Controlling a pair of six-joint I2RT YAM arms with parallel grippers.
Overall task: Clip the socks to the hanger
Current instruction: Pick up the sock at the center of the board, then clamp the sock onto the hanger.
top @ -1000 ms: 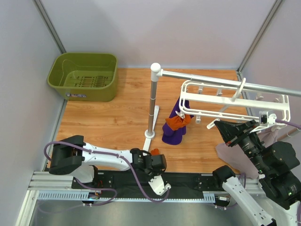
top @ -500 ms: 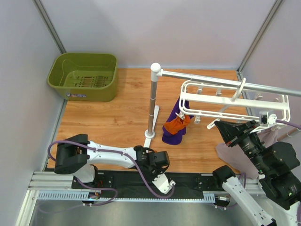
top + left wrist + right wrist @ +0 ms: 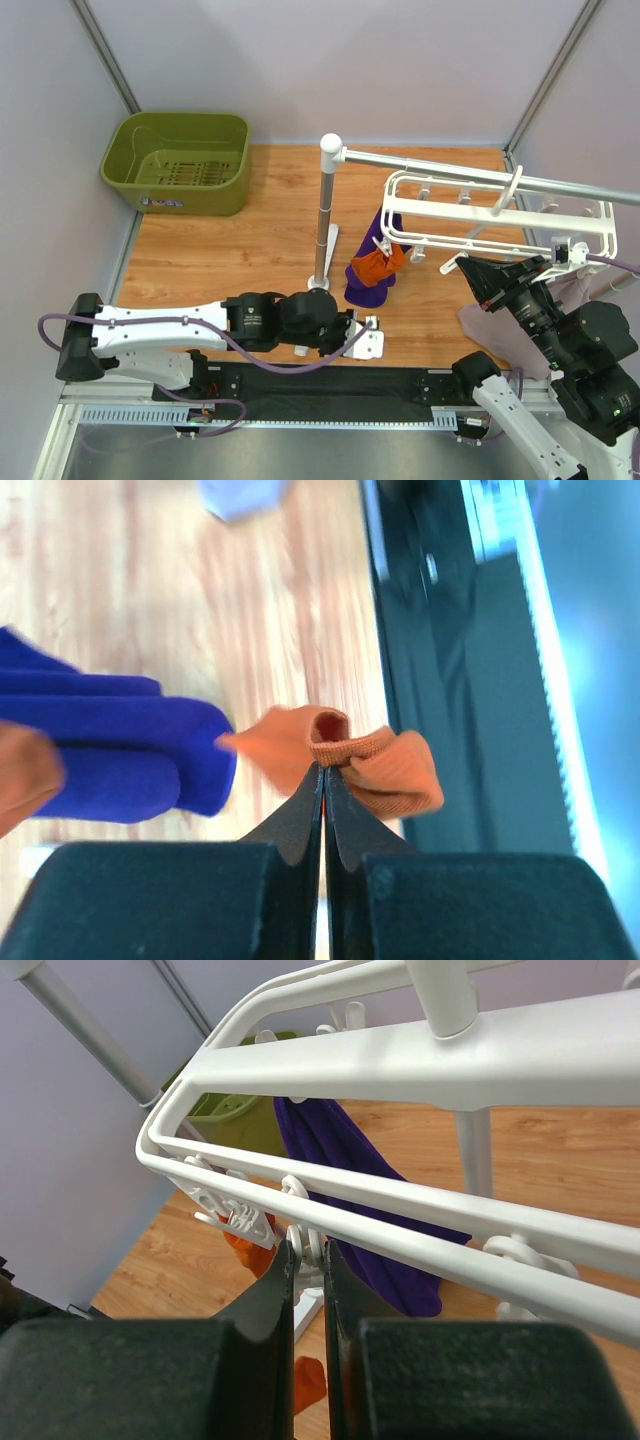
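Lifting the loose small orange-red fabric sock (image 3: 385,765) from low over the wooden counter (image 3: 230,260) up to the white plastic rectangular hanger (image 3: 420,1060) looks like the step in hand. The hanger hangs by its hook from the silver rail on a white post (image 3: 440,168), above the right side of the counter. The left gripper (image 3: 322,770) is rising well above the counter, right of the post's foot, its jaws pressed together on the sock's ribbed cuff. The right gripper (image 3: 306,1260) is up at the hanger's near bar, jaws narrow with a small white clip (image 3: 305,1238) pinched between them.

To do it well, I judge the left arm should bring the cuff edge up into that clip's mouth. It should stay clear of the dark purple cloth (image 3: 372,290) and the other orange-red sock (image 3: 375,262) already hanging in front of it. The right jaws should let go only once fabric is seated. The risk is a bunched cuff going in too thick, or missing the mouth.

The hanger's long axis runs left to right in the top view, roughly along the rail, with the frame lying flat. The held sock is bunched: it spreads across the jaws, a lobe to each side, with the cuff opening turned toward the wrist camera. Its true long axis cannot be told.
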